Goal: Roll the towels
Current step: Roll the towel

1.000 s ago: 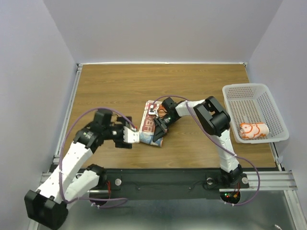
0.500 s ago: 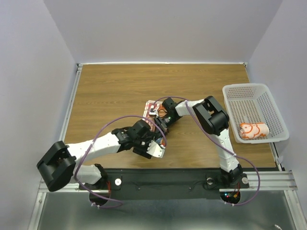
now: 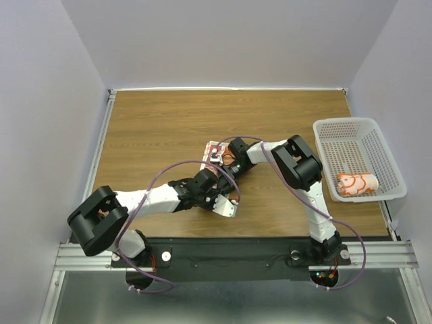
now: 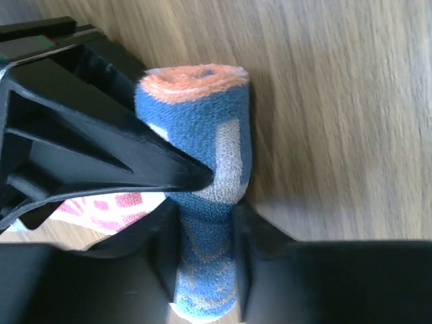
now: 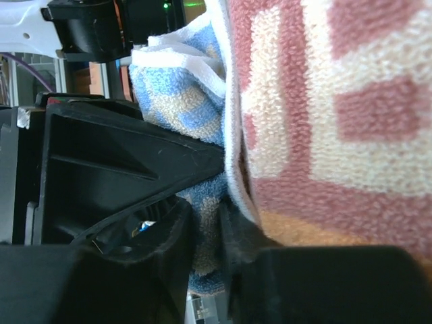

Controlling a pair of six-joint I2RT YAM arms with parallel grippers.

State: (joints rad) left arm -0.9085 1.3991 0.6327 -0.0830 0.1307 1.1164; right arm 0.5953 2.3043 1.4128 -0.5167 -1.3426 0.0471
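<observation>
Our left gripper (image 4: 206,202) is clenched around the rolled part of the blue-printed towel (image 4: 202,128), and the roll's orange-edged end pokes out past the fingers. Our right gripper (image 5: 212,189) pinches a fold of the same cloth. This towel sits at the middle of the wooden table (image 3: 162,128), between both grippers. The other towel (image 3: 356,183) lies rolled inside the white basket (image 3: 344,123) at the right.

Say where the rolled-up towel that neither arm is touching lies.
In the top view, the rolled towel lies inside the white basket at the table's right edge, toward the basket's near end, just right of the right arm.
</observation>
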